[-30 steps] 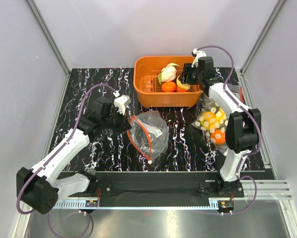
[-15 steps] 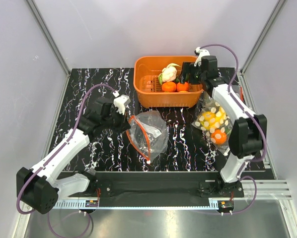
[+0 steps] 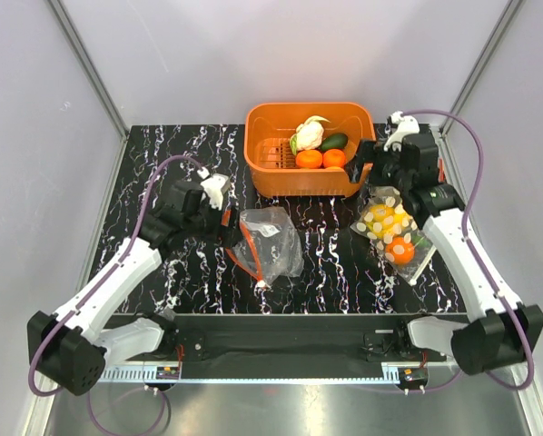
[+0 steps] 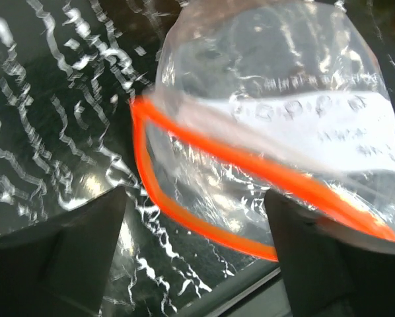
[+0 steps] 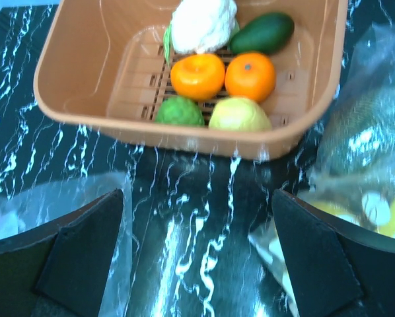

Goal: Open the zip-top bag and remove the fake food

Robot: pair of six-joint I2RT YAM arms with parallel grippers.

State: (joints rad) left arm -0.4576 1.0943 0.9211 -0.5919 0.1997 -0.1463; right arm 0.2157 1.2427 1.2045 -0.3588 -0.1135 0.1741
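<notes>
Item: zip-top bag (image 3: 270,241), clear crinkled plastic. It lies flat on the tabletop (image 3: 162,150) a little left of centre, nearer the near edge than the far one. Its red-orange zip strip (image 4: 250,173) is parted into an open loop. Contents: none visible through the plastic in the left wrist view, apart from a white printed panel.

Item: fake food, all in the orange basket (image 3: 301,186) at the middle of the far edge. It comprises a white cauliflower (image 3: 309,134) with green leaves, a dark green avocado (image 3: 335,142) and two oranges (image 3: 309,159) touching side by side. The right wrist view adds a green round piece (image 5: 179,112) and a pale yellow-green one (image 5: 239,115) against the basket's near wall.

Item: left hand (image 3: 226,222), at the bag's left edge on the zip side. Fingers (image 4: 59,257) are spread wide with the open mouth of the bag lying between and beyond them. No grip on the plastic is evident.

Item: right hand (image 3: 367,162), just outside the basket's right wall. Fingers (image 5: 72,254) are fully spread and hold nothing.

Item: second clear bag (image 3: 389,229) of yellow pieces with an orange fruit, toward the right edge. Not part of the job.

Status, as judged: bag opened and emptied, produce placed in the basket, both hands free. Little or nothing appears to remain beyond drawing the arms clear.
</notes>
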